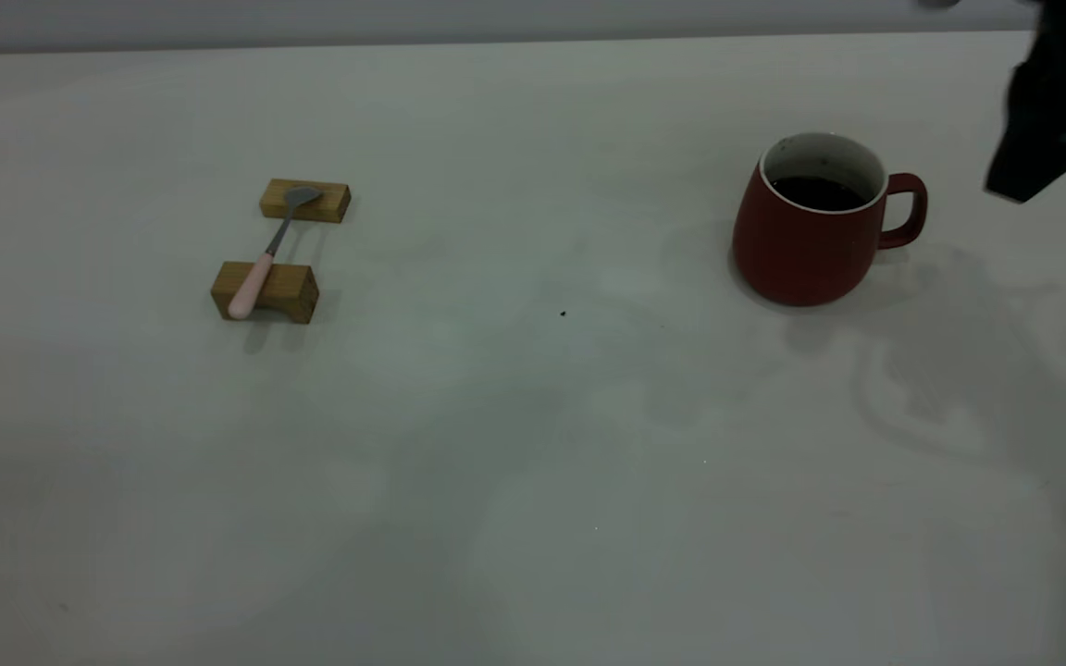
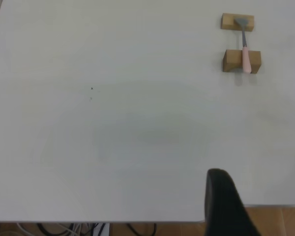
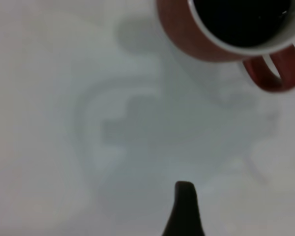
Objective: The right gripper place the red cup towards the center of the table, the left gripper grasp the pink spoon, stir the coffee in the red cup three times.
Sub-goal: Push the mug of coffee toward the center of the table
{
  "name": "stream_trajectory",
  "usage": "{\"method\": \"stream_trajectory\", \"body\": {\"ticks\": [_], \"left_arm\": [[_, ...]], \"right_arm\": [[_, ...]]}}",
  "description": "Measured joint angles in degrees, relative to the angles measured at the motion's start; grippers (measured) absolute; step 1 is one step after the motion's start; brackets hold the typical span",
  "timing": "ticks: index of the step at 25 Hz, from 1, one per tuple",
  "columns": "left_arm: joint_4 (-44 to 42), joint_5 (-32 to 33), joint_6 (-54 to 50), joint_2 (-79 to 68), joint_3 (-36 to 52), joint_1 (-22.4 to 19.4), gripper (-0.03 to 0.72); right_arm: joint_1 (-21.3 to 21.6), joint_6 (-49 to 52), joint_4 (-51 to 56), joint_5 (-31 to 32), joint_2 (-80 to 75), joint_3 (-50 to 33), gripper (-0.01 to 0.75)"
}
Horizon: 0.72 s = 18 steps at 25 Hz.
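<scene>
The red cup (image 1: 806,240) stands on the table (image 1: 533,416) at the right, its handle (image 1: 906,211) toward the right edge and dark coffee (image 1: 815,192) inside. My right gripper (image 1: 1019,185) hangs open above the table just right of the cup, touching nothing. In the right wrist view only one finger (image 3: 184,211) shows, short of the cup (image 3: 187,34). The pink spoon (image 1: 263,257) lies across two wooden blocks at the left. My left gripper (image 2: 260,187) is open over the table's near edge, far from the spoon (image 2: 245,54), and is out of the exterior view.
The two tan wooden blocks (image 1: 305,201) (image 1: 265,291) carry the spoon, bowl on the far one, handle on the near one. A tiny dark speck (image 1: 563,314) lies mid-table. Beyond the table's edge, cables (image 2: 78,229) and wooden floor (image 2: 275,221) show.
</scene>
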State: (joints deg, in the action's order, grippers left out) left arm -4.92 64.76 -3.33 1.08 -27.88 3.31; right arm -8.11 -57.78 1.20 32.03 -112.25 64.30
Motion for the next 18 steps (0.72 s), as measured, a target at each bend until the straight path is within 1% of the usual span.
{"method": "stream_trajectory", "body": {"ticks": [7, 14, 18], "left_arm": [[0.0, 0.0, 0.0, 0.0, 0.0, 0.0, 0.442], [0.0, 0.0, 0.0, 0.0, 0.0, 0.0, 0.442], [0.0, 0.0, 0.0, 0.0, 0.0, 0.0, 0.442]], "right_arm": [[0.0, -8.26, -1.2, -0.91, -11.76, 8.6, 0.665], [0.0, -11.62, -2.36, -1.15, -18.03, 15.62, 0.665], [0.0, -13.67, -2.38, -1.23, -20.06, 17.56, 0.663]]}}
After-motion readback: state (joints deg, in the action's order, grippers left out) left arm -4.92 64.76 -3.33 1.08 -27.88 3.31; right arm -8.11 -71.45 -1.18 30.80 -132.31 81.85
